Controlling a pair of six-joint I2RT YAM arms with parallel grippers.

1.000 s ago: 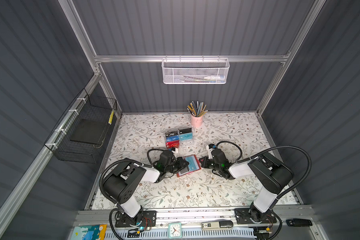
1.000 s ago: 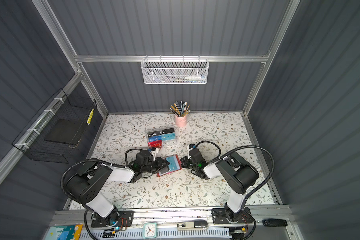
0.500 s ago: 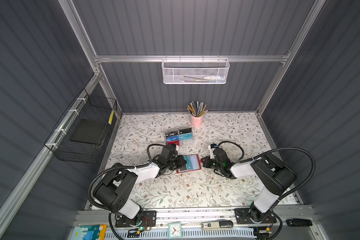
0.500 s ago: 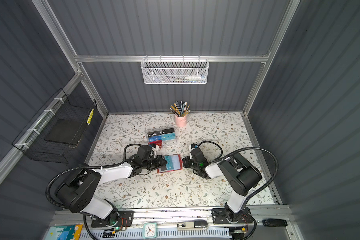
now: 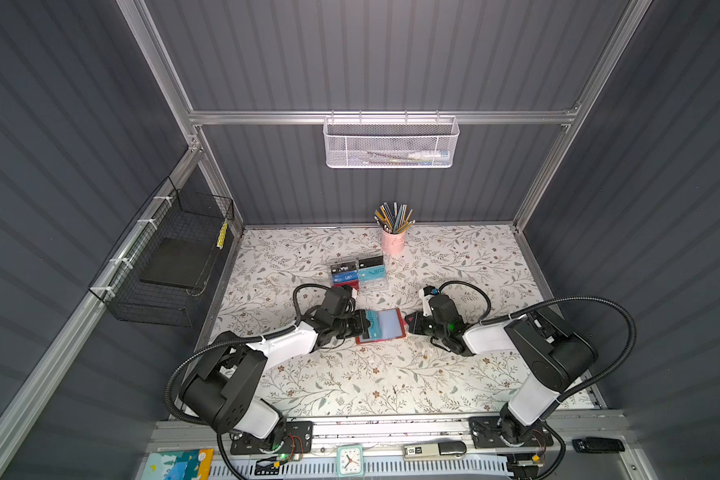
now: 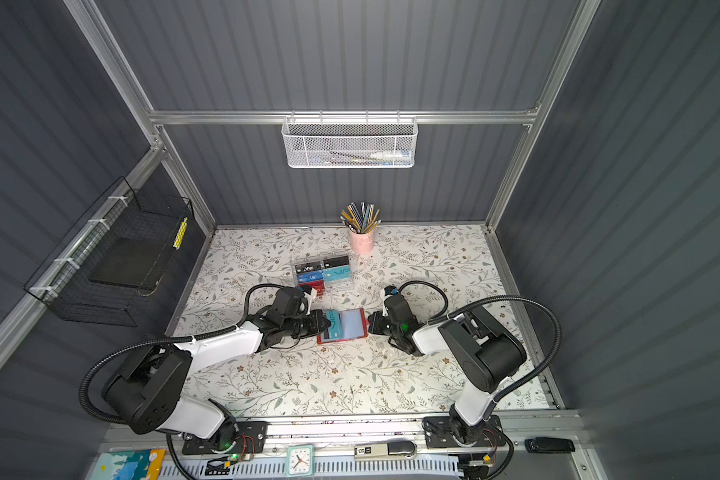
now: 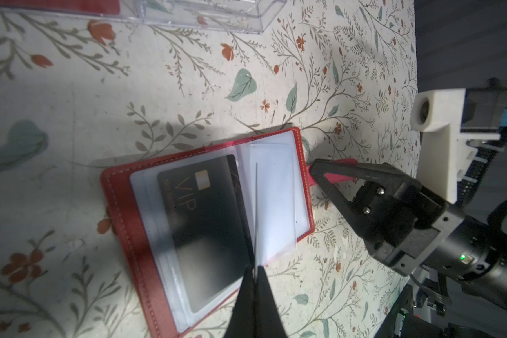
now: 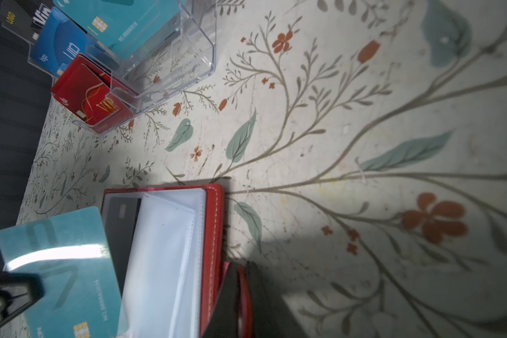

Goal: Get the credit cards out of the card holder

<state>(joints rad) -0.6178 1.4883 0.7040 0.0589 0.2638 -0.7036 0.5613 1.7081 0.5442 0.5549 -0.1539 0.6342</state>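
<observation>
The red card holder [image 5: 381, 340] [image 6: 344, 338] lies open on the floral table between my two grippers. My left gripper [image 5: 366, 326] [image 7: 255, 270] is shut on a teal credit card [image 8: 65, 257], which stands on edge over the holder's left page and shows only as a thin line [image 7: 256, 204] in the left wrist view. A black "VIP" card [image 7: 205, 222] [image 8: 120, 216] sits in a clear sleeve underneath. The right-hand sleeves look pale and blank. My right gripper [image 5: 410, 326] [image 8: 240, 272] is shut on the holder's red snap tab [image 7: 337, 177].
A clear plastic box [image 5: 358, 272] with several cards stands just behind the holder, close to the left gripper. A pink pencil cup [image 5: 393, 241] is at the back. A black wire basket [image 5: 171, 266] hangs on the left wall, a white mesh basket [image 5: 389, 143] on the back wall.
My left arm's elbow has swung back toward the front while its gripper shifted slightly rearward with the teal card. The card holder has turned from tilted to nearly square. The right gripper has barely moved.
</observation>
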